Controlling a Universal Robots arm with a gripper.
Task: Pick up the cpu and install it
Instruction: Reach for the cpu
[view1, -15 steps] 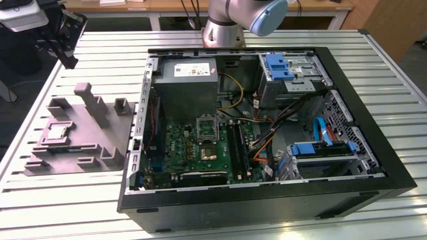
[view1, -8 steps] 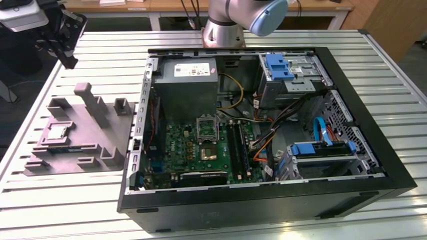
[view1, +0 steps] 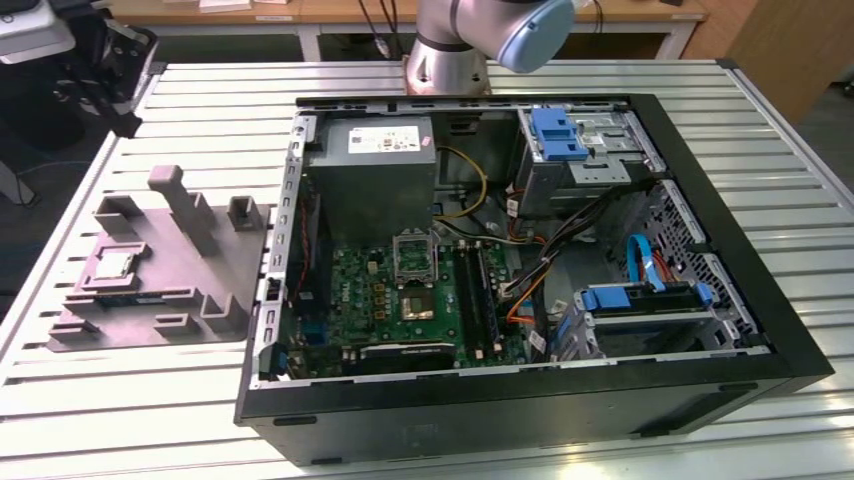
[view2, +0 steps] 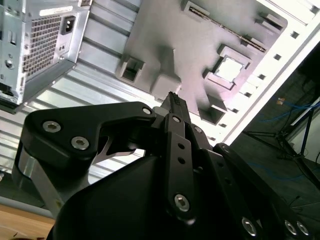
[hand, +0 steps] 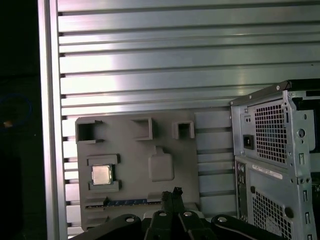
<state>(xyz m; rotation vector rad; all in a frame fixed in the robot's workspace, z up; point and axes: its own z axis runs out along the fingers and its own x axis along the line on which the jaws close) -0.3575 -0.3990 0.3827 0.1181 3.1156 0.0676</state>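
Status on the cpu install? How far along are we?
Done: nothing yet. The cpu sits untouched in its pocket on the grey holder. In hand: the hand hangs empty above the holder. Left: both the pick and seating the chip in the motherboard socket.

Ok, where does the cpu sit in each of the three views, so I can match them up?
Exterior view: the cpu lies in a framed recess of the grey holder, at the exterior view's left, outside the computer case.
Second wrist view: the cpu lies in that same recess of the holder.
First wrist view: the cpu lies in that recess too.
Shared landmark: the grey holder.
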